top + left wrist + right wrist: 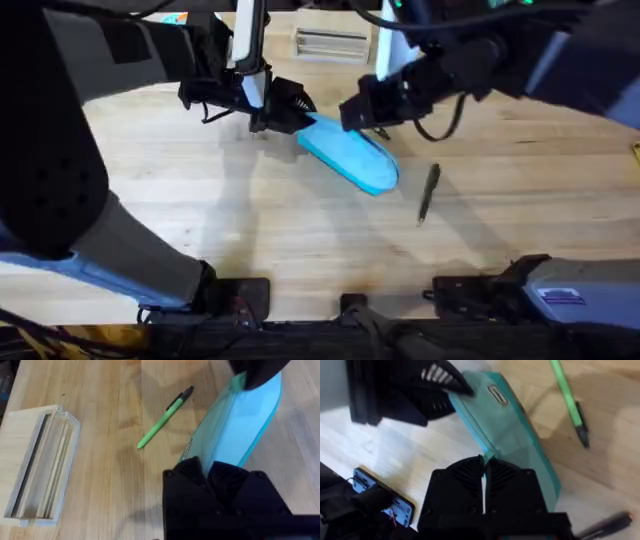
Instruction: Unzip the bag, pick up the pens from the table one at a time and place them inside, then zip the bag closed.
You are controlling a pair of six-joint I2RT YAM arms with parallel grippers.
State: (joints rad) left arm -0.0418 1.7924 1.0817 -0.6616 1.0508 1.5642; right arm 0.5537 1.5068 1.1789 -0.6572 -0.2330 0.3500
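Overhead puts the bag (pixel 350 155) near the middle of the table (pixel 250 230), lying at a slant, and you've got both arms toward one end of it. Your left gripper (pixel 285 112) sits at the far end with its jaws closed on the fabric there; in the left wrist view the black fingers (pixel 200 472) pinch right at the pouch's edge. That reads as an anchor, so the pouch can't slide when the zipper gets pulled.

Your right gripper (pixel 483 462) comes in over the long edge, jaws shut tight on a small teal tab at the zipper line (looks like the pull, though I can't swear to it). So you're braced for the unzip, one end held, the other hand on the slider. I can't tell how far the zipper is open.

Out from the bag now: the green pen (pixel 165 417) lies just beside it on the far side, and the black pen (pixel 428 192) rests near the rounded near end. Both pens are on the wood, waiting. A pale slotted wooden holder (pixel 40 462) sits well apart, out of your way.
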